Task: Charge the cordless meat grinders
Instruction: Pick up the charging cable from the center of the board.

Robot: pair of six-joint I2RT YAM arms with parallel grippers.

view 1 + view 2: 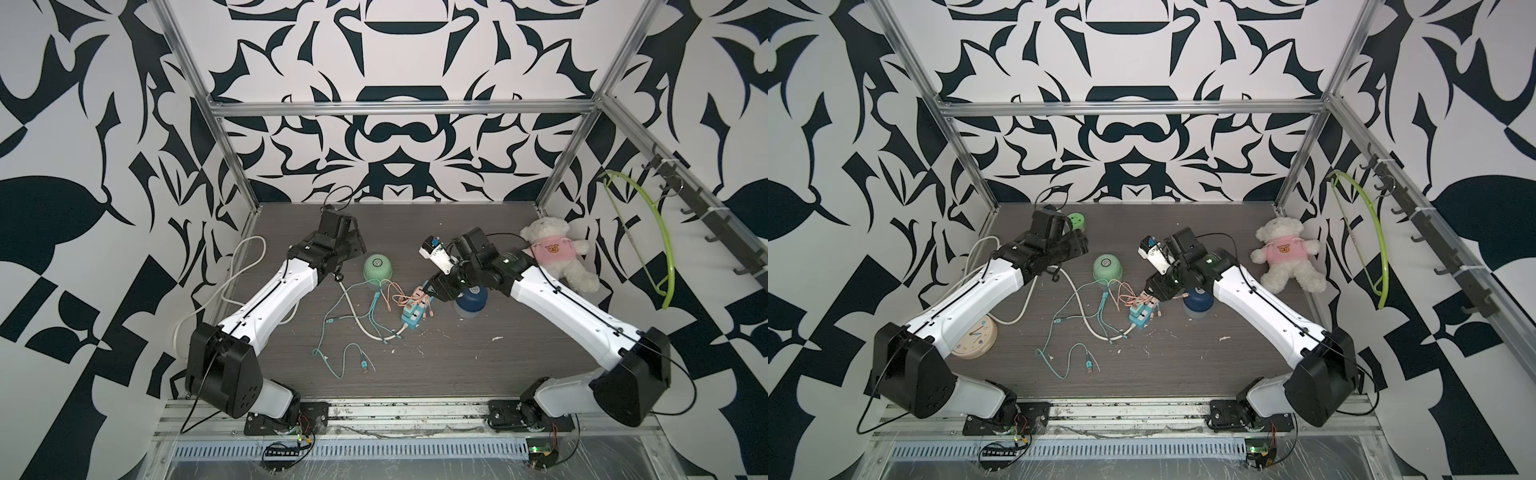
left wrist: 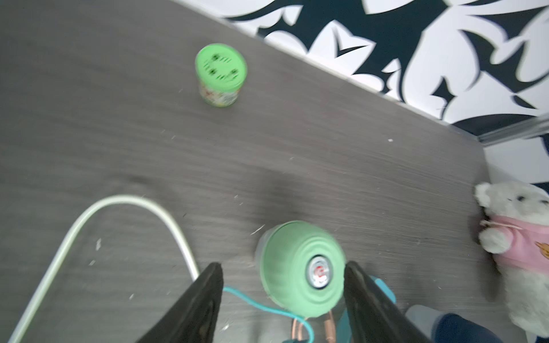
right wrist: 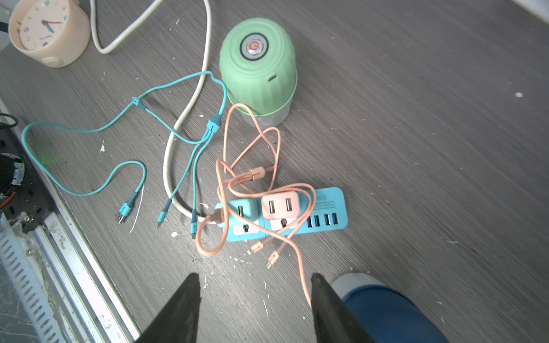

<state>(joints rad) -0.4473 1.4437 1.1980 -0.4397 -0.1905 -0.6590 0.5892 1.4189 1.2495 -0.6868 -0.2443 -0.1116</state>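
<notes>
While left gripper (image 2: 282, 266) and right gripper (image 3: 254, 276) hang open, green grinder (image 1: 378, 272) stands.
Eleven o'clock of power strip (image 1: 409, 321) — blue grinder (image 1: 471, 306) at three.

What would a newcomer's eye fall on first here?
The bold black-and-white patterned walls dominate. Mid-table, teal and peach charging cables tangle around a teal plastic power strip, between a mint green dome-shaped grinder and a dark blue dome-shaped grinder. A white plush bear in a pink shirt lies by the far right wall.

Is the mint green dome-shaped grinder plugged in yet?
Not plugged in: the mint green grinder has an empty side port, and the teal cable plugs lie loose.
</notes>
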